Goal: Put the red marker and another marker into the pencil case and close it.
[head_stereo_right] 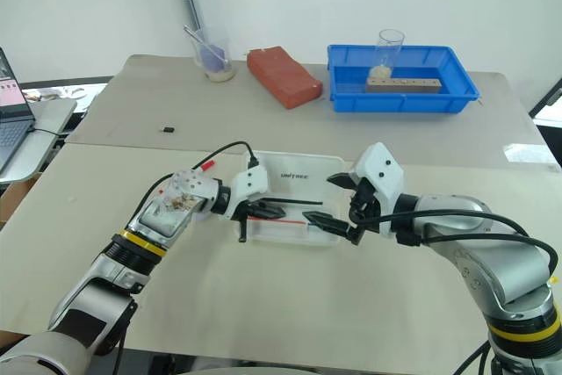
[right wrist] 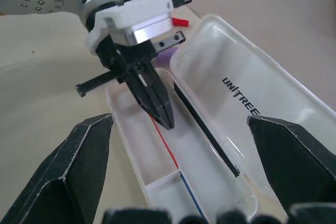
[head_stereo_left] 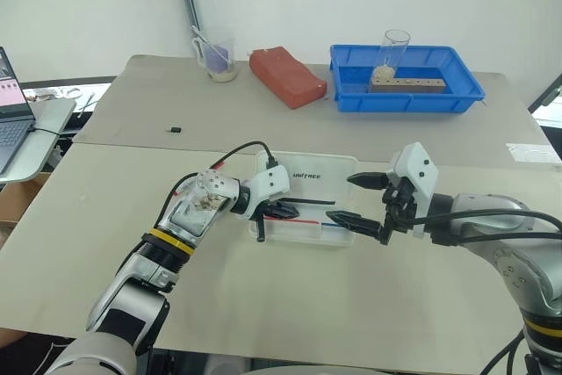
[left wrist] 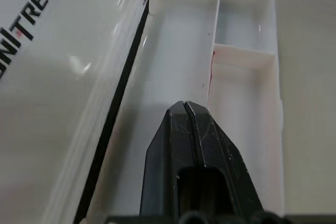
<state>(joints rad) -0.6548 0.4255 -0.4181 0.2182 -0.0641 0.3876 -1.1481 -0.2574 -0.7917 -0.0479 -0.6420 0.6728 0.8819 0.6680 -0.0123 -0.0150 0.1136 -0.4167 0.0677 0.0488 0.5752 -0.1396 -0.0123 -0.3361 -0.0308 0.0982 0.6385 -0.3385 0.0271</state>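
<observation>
The pencil case [head_stereo_left: 318, 175] lies open, with its lettered lid flat on the far side and its tray [right wrist: 137, 145] on the near side. My left gripper [head_stereo_left: 286, 212] is shut and empty, its tip down inside the tray [left wrist: 185, 106]. A thin red line [right wrist: 164, 140] and a thin blue one [right wrist: 190, 192] run along the tray's divider, and a black stick [right wrist: 206, 130] lies by the hinge. Behind my left hand a small red end [right wrist: 180, 22], perhaps the red marker, and a lavender sliver [right wrist: 169, 53], perhaps the other marker, poke out. My right gripper [head_stereo_left: 345, 198] stands open at the case's right end.
At the back right a blue tray [head_stereo_left: 465, 98] holds a glass [head_stereo_left: 394, 48] and a wooden block [head_stereo_left: 409, 84]. A red brick [head_stereo_left: 287, 76] and a cup [head_stereo_left: 219, 61] stand at the back. A laptop [head_stereo_left: 12, 120] sits far left, and a small black item [head_stereo_left: 175, 129] lies on the table.
</observation>
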